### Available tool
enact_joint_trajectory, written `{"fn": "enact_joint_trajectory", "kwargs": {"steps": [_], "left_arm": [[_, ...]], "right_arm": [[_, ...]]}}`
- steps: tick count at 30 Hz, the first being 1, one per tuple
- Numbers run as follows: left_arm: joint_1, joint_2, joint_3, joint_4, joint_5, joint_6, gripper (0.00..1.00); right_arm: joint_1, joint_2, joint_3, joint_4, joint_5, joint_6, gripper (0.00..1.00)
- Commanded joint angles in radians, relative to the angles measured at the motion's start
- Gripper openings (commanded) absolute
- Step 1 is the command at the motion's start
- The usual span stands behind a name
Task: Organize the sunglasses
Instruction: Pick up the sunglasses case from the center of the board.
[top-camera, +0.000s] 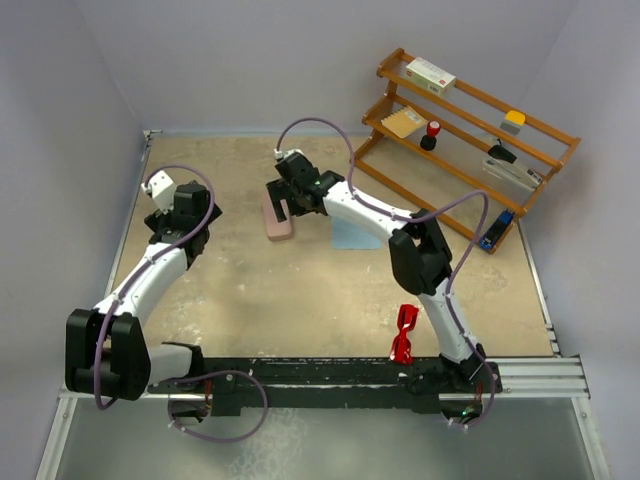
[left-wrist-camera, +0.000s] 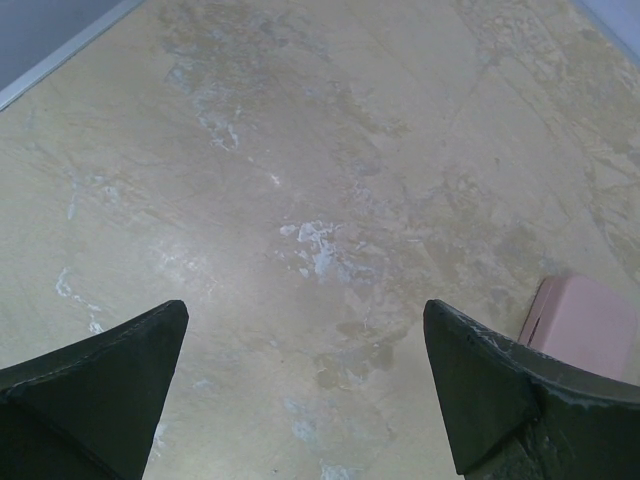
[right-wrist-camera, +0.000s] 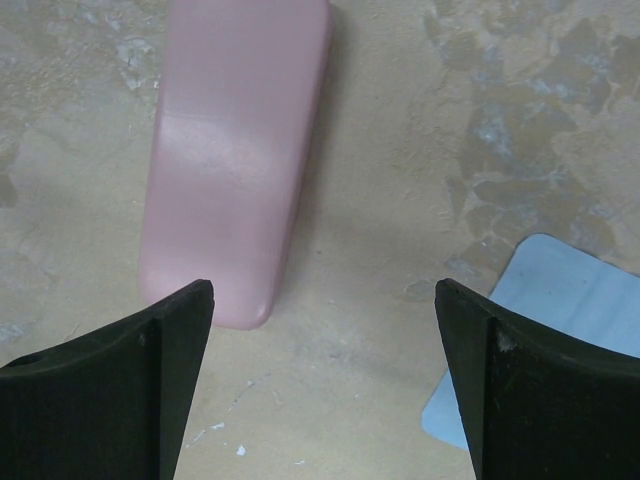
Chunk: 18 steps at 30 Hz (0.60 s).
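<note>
The red sunglasses (top-camera: 404, 334) lie folded on the table near the front right, beside the right arm's base, far from both grippers. The pink case (top-camera: 276, 216) lies shut at the table's middle back; it shows in the right wrist view (right-wrist-camera: 235, 150) and a corner of it in the left wrist view (left-wrist-camera: 590, 328). My right gripper (top-camera: 284, 203) is open and empty just above the case's near end (right-wrist-camera: 325, 290). My left gripper (top-camera: 188, 235) is open and empty over bare table to the left of the case (left-wrist-camera: 305, 310).
A light blue cloth (top-camera: 352, 234) lies right of the case, seen also in the right wrist view (right-wrist-camera: 545, 320). A wooden rack (top-camera: 470, 130) with small items stands at the back right. Grey walls bound the table's left and back.
</note>
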Motion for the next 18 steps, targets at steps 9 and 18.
{"fn": "enact_joint_trajectory", "kwargs": {"steps": [9, 18], "left_arm": [[0.007, -0.014, -0.016, 0.024, 0.093, -0.019, 1.00], [0.007, -0.035, -0.037, 0.044, 0.093, -0.010, 1.00]], "right_arm": [[0.049, 0.098, 0.153, -0.006, -0.034, 0.010, 0.95], [0.052, 0.169, 0.212, 0.031, -0.037, 0.022, 0.98]]}}
